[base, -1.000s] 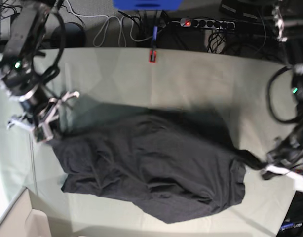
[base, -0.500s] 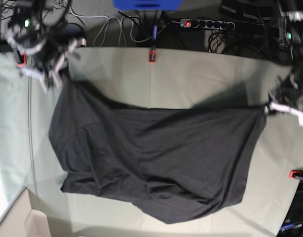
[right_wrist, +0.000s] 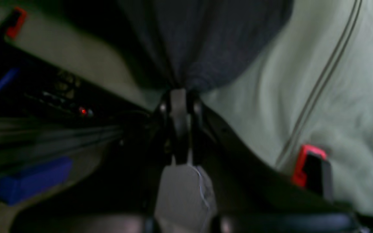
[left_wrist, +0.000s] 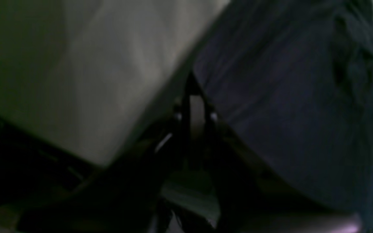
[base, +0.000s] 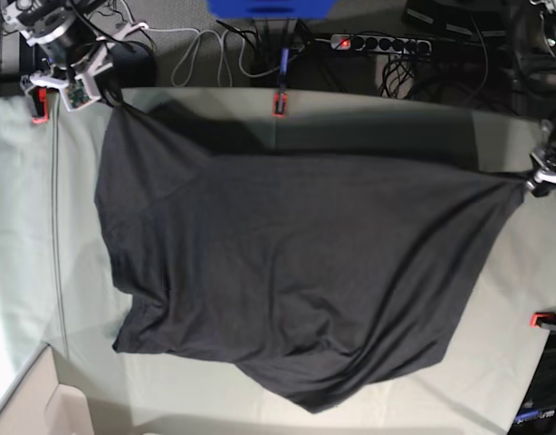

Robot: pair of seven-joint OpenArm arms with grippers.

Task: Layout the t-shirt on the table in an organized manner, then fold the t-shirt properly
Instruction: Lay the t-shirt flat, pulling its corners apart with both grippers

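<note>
Both arms have swung outward and back since a second ago, pulling the shirt (base: 287,281) from a heap into a taut sheet across the tabletop (base: 369,127). Right tool (base: 79,82) and left tool (base: 541,177) each pinch a corner. Spreading looks nearly complete; folding is not begun.

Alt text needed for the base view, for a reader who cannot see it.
A charcoal t-shirt is stretched across the pale green table, held up by two corners: the right gripper pinches one at upper left, the left gripper another at the right edge. Its lower hem lies rumpled on the cloth.
</note>
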